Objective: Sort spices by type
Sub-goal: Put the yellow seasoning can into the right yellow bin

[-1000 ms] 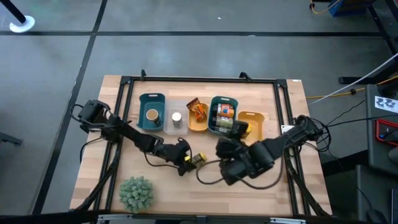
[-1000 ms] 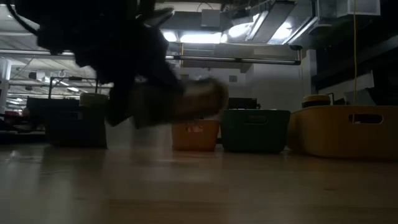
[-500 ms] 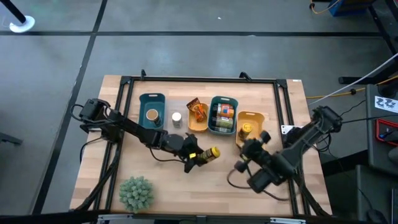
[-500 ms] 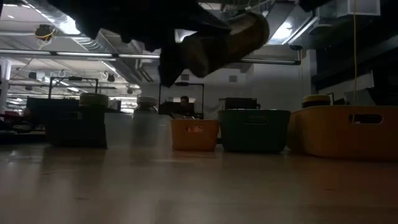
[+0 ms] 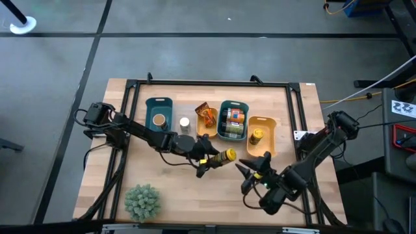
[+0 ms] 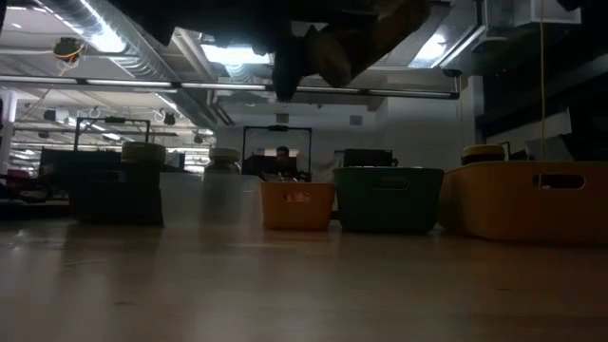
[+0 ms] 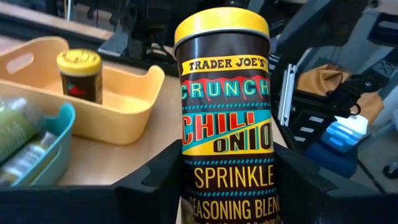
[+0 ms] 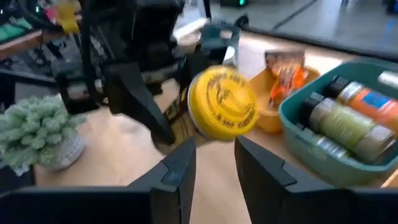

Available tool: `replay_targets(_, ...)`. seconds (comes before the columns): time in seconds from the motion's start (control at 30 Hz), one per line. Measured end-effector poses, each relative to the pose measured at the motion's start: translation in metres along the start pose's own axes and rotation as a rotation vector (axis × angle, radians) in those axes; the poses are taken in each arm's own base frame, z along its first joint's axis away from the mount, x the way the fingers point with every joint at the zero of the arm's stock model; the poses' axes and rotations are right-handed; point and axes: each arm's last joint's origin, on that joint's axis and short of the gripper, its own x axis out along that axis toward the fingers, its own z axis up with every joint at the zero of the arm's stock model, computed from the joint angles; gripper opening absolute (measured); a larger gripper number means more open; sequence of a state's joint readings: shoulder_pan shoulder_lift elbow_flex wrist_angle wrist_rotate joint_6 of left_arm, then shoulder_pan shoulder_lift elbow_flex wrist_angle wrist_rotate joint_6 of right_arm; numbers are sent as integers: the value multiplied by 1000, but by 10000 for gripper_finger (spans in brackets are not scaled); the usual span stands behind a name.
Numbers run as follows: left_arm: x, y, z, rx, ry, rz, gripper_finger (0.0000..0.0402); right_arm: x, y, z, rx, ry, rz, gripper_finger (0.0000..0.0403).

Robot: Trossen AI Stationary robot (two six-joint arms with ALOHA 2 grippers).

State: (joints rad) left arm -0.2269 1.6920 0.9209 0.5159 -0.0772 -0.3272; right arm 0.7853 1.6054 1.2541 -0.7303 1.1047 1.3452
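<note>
A: Picking up the left gripper [image 5: 211, 161] out over mid-table, pinched tight on the chili onion jar [image 5: 225, 156], low on its body

B: Carried clear of the wood as well. Shows right at the top edge from table level, tipped over, yellow lid pointing toward the right side

A: Hanging just in front of the teal tray [image 5: 233, 103], the one packed with bottles [image 5: 234, 120] lying flat

B: And the right gripper [image 5: 255, 168]?

A: Parked nearer the front edge, just right of the held jar, with fingers parted a little and nothing between them. Looking straight at that yellow lid

B: Also spotting a small yellow-lidded jar [image 5: 257, 136] standing upright in the yellow tray [image 5: 263, 146], and a brown-orange packet [image 5: 207, 116] in the orange tray [image 5: 207, 134]

A: Plus a tan-lidded jar [image 5: 158, 120] in the left teal tray [image 5: 158, 102], and a pale-lidded one [image 5: 184, 123] in the clear tray next door. Then the bushy plant [image 5: 142, 200] down at the front left, well apart from everything
</note>
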Motion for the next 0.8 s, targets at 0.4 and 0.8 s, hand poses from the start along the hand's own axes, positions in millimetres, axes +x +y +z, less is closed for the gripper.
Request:
replay_targets(0.4, 0, 1, 5, 46, -33, 3, 185, 41, -5, 16, 117, 235, -21, 111)
replay_targets(0.8, -2, 2, 7, 71, -36, 19, 185, 70, -11, 26, 231, 602, 50, 111)
